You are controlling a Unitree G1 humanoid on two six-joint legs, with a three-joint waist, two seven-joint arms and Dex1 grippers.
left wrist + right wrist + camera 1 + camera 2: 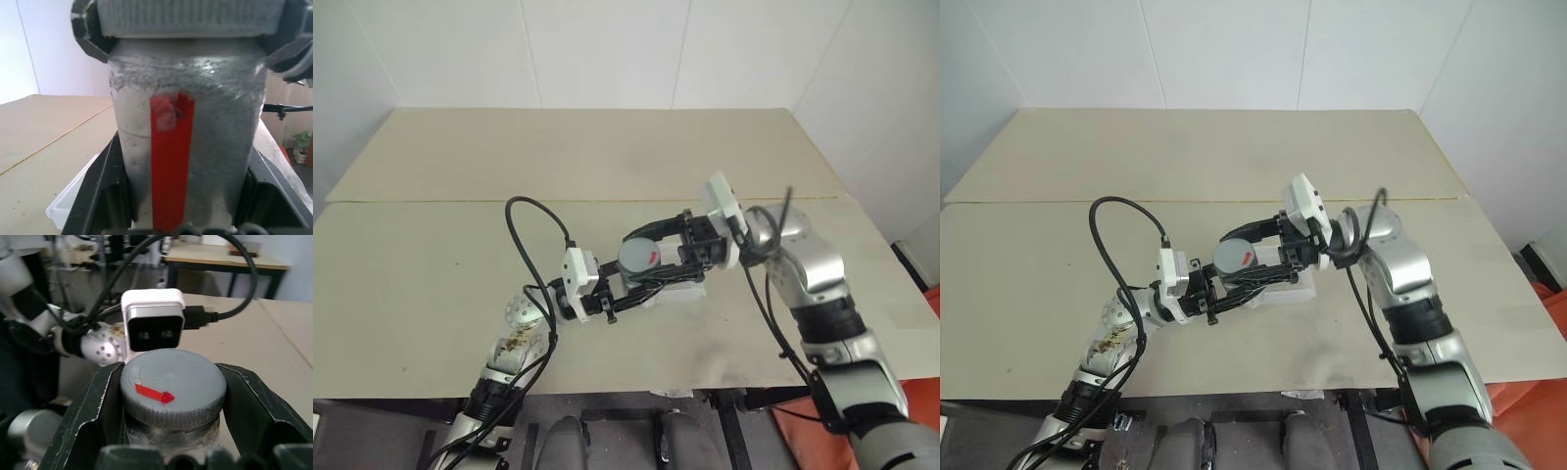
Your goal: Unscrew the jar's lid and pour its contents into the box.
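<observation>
The silvery-grey jar (215,137), with a red stripe down its side, is held upright above the table. My left gripper (628,282) is shut on its body from the left. The grey ribbed lid (173,382), with a small red mark on top, sits on the jar. My right gripper (653,252) comes in from the right and is shut on the lid, one black finger (93,406) on each side of its rim. The translucent whitish box (690,291) lies on the table below my right gripper, just to the right of the jar.
The beige table (460,264) stretches wide to the left and far side, with a seam across its middle. A black cable (533,230) loops up from my left arm. White walls stand behind the table, and its near edge is close below my grippers.
</observation>
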